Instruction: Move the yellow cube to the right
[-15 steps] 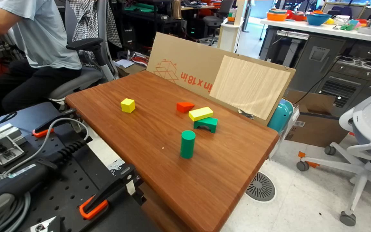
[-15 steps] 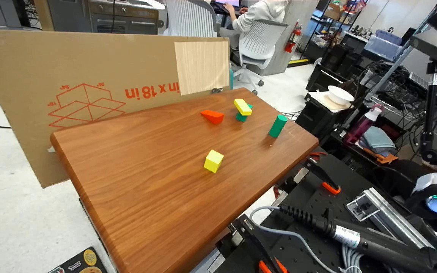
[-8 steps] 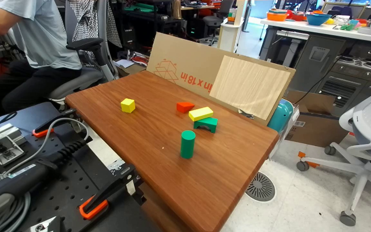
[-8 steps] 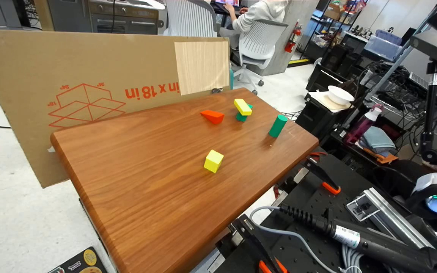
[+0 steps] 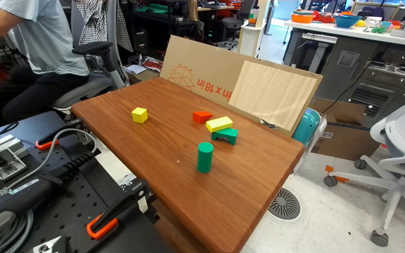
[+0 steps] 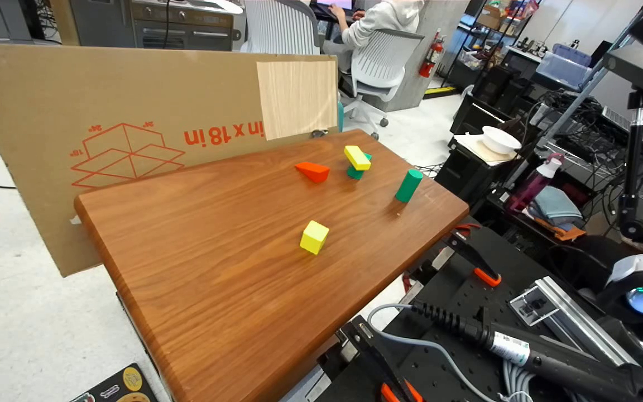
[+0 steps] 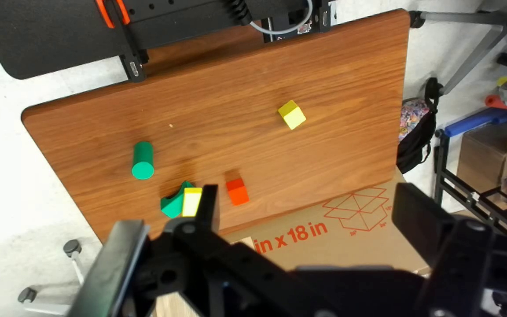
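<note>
The yellow cube (image 5: pixel 139 115) rests on the brown wooden table (image 5: pixel 167 147), apart from the other blocks. It also shows in an exterior view (image 6: pixel 314 237) near the table's middle and in the wrist view (image 7: pixel 292 115) right of the middle of the table. My gripper (image 7: pixel 308 193) shows only in the wrist view. Its two black fingers are wide apart with nothing between them. It is high above the table, and the cube appears beyond the fingertips, apart from them. The gripper is out of view in both exterior views.
A green cylinder (image 5: pixel 205 157) stands upright. A flat yellow block (image 5: pixel 219 124) lies on a green arch block (image 5: pixel 229 135). A red wedge (image 5: pixel 201 116) lies close by. A cardboard sheet (image 6: pixel 132 111) stands along one table edge. Black clamps (image 5: pixel 127 200) grip the opposite edge.
</note>
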Tool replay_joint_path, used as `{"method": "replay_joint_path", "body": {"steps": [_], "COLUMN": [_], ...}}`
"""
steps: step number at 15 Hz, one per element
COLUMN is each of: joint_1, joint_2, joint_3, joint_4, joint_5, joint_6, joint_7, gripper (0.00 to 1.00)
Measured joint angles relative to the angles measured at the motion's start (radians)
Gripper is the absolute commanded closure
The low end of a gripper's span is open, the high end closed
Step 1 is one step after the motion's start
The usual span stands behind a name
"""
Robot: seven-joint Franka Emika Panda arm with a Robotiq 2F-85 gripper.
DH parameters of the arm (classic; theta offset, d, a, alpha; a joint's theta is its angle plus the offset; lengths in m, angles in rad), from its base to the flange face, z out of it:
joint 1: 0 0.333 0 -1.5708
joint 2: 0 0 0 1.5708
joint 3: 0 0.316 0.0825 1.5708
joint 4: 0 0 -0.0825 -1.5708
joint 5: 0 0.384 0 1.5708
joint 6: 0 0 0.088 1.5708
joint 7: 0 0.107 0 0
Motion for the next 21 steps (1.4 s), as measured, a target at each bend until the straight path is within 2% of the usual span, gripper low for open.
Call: {"method": "replay_joint_path", "body": {"steps": [3,6,11,16,21], "joint_1": [0.006,0.029,0.090,0.117,0.116], "joint_2": [0.031,0.139,0.433,0.743,1.021], "joint_3": [0.001,0.001,0.015,0.077,0.139], "joint_4": [0.002,0.012,0.076,0.219,0.379], "joint_5": [0.000,0.000,0.000,-0.011,-0.138], "joint_6": [0.006,0.052,0.144,0.176,0.239], "joint_7": [-0.023,-0.076,-0.184,-0.284,-0.291], "gripper": [0.00,0.00,0.00,0.00,0.00]}}
